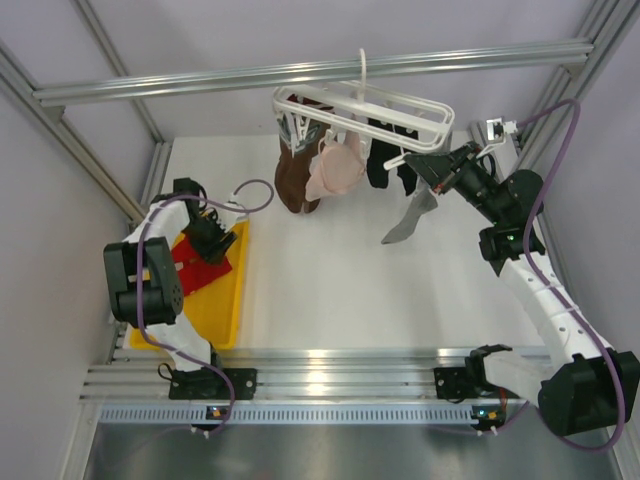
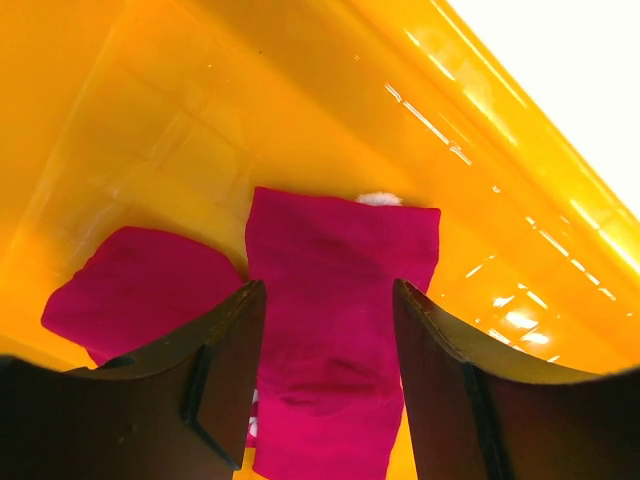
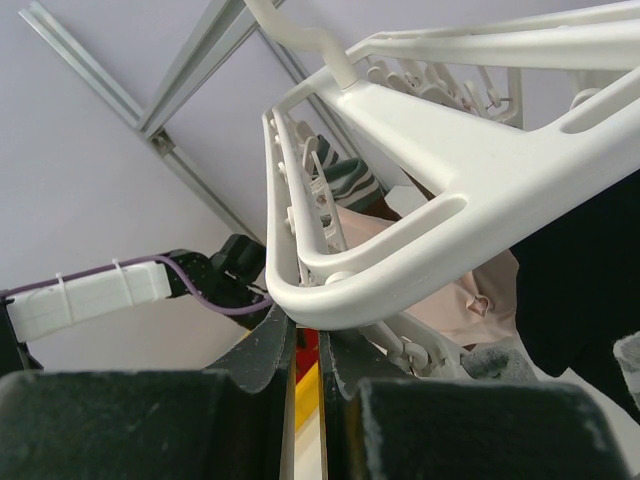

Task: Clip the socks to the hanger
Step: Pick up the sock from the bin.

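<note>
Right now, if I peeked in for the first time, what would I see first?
Probably the white hanger hung up at the back, with a brown sock and a pink garment dangling under it and a grey sock near its right end. Next comes the bright yellow tray on the left, where the left arm's fingers spread open over a red sock.

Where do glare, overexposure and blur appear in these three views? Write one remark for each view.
Left wrist: glints streak the yellow tray, top-right corner blown white. Right wrist: the right tool is soft and dark, the hanger sharper. Top external: even light, sheen on the front rail.
</note>
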You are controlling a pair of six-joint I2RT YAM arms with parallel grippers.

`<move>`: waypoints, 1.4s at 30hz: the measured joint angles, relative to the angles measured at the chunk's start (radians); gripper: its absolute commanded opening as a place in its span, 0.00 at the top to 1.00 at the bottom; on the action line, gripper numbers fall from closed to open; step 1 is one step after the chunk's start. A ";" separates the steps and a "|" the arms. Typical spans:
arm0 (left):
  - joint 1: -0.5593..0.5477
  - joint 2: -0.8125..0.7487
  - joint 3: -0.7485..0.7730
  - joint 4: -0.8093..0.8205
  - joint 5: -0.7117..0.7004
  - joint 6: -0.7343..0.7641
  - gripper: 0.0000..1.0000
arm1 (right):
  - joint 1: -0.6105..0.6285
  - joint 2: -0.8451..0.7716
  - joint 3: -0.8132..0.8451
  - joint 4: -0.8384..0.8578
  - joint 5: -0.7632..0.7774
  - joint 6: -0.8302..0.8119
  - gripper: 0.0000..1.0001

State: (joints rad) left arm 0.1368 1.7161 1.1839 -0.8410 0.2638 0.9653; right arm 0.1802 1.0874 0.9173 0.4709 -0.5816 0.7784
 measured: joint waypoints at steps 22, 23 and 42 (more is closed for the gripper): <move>0.006 -0.017 -0.083 0.031 0.055 0.054 1.00 | 0.000 -0.002 0.001 -0.009 0.001 -0.024 1.00; 0.011 -0.043 -0.083 0.018 0.075 0.048 1.00 | 0.000 -0.003 0.001 -0.010 0.002 -0.027 1.00; 0.058 -0.501 0.096 -0.006 0.524 -0.205 1.00 | 0.000 -0.003 0.020 -0.033 -0.006 -0.045 1.00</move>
State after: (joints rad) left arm 0.1951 1.2148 1.2800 -0.8474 0.7876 0.7601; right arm 0.1799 1.0847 0.9375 0.4381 -0.5880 0.7334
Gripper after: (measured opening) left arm 0.030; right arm 0.058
